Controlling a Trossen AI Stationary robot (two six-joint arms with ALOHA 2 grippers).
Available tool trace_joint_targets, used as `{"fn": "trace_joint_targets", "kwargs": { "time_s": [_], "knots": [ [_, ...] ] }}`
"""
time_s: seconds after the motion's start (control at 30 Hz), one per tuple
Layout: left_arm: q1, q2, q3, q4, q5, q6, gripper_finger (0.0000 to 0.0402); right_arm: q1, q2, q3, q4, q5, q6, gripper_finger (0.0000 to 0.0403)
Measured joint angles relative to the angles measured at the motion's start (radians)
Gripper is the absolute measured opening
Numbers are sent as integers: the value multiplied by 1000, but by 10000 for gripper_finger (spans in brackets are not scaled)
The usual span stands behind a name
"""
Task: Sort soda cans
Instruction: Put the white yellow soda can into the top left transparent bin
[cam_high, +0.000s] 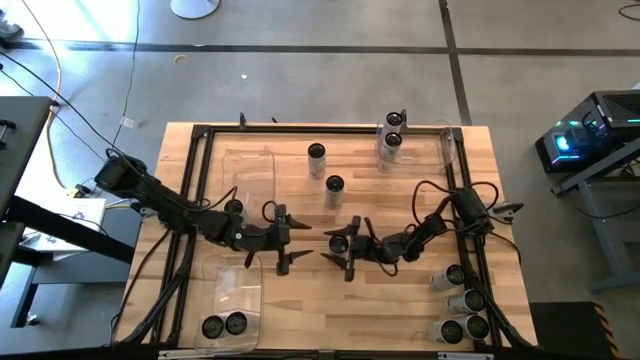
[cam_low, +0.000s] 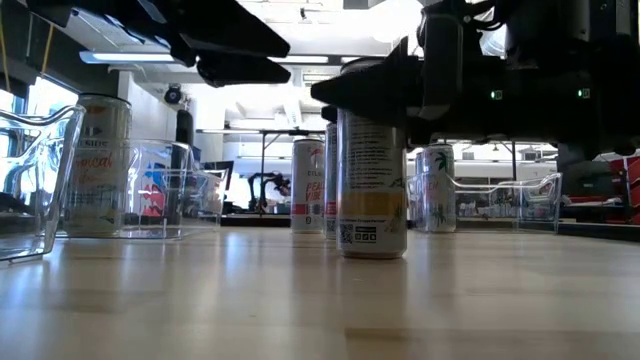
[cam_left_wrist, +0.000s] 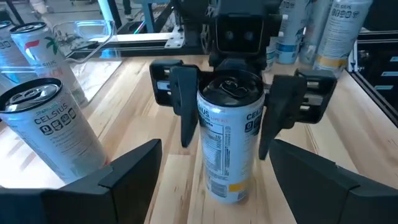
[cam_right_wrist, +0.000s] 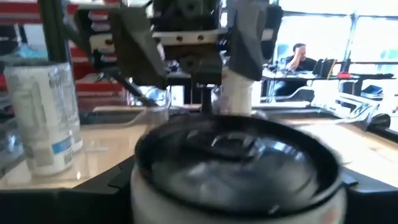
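Note:
A soda can with a dark top stands upright on its base at the table's middle. The fingers of my right gripper stand close on either side of its upper half, reaching level from the table's right; the gripper looks open. My left gripper is open and faces the can from the table's left, with its fingers short of it. In the right wrist view the can's top fills the foreground, blurred. My right gripper has one finger at each side of the can's upper wall, reaching level from the table's right. I cannot tell whether the fingers touch the wall. The can stands upright on the table.
Two cans stand loose toward the far edge. A clear bin at the far right holds two cans, and a near-left bin holds two. Several cans stand at the near right. One can stands by my left arm.

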Motion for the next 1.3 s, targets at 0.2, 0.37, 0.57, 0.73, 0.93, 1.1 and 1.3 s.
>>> {"fn": "trace_joint_targets", "kwargs": {
  "time_s": [0.2, 0.37, 0.57, 0.73, 0.93, 1.1, 1.3],
  "knots": [
    [0, 0, 0, 1, 0, 0, 294, 2, -17, 2, 33, 12, -7, 279],
    [0, 0, 0, 0, 0, 0, 294, 30, -82, 2, 33, 9, -59, 279],
    [-11, 0, 0, 20, -1, -3, 294, 104, -219, -4, -12, 45, -212, 279],
    [-18, 0, 0, 55, -1, -1, 294, 187, -409, -59, -237, 157, -255, 279],
    [-17, 82, 21, 131, 43, 52, 294, 257, -630, -117, -779, 174, 70, 279],
    [-1, 198, 138, 56, 53, 95, 294, 243, -651, -117, -1066, 178, 347, 279],
    [34, 279, 267, -109, 29, 77, 294, 141, -594, -117, -1155, 210, 497, 279]
  ]
}}
